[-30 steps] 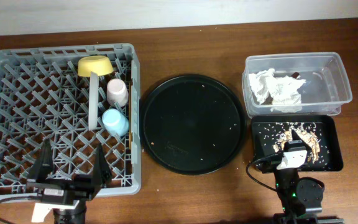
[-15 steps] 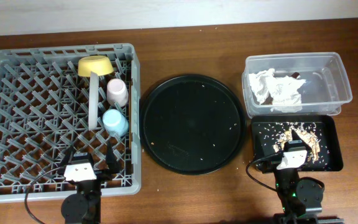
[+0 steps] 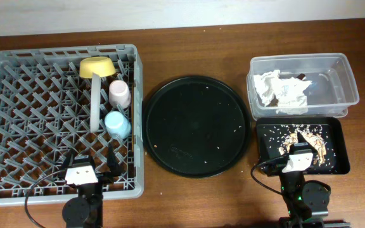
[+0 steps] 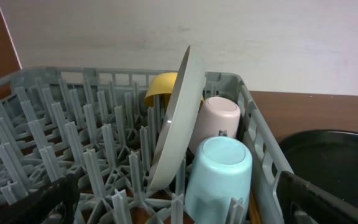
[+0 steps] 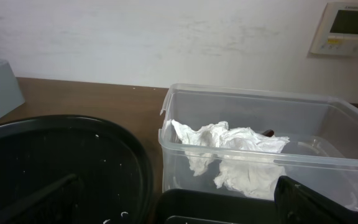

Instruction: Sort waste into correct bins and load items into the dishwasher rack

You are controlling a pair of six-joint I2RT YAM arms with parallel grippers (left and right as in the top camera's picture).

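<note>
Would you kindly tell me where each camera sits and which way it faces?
Overhead: fixed above the table, looking straight down; dishwasher rack left, clear tub right, left tool and right tool at the bottom edge.
Left wrist: low over the rack's near side, facing the far wall; its fingers frame the plate.
Right wrist: low, facing the far wall and the napkin; its fingers in the bottom corners.
Shared: both wrist views catch the round black tray.

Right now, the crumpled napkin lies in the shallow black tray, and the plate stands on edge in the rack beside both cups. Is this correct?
Not quite: the napkin lies in the clear tub, not the black tray, as the overhead view shows. The plate does stand on edge in the rack beside the pink cup and blue cup.
</note>
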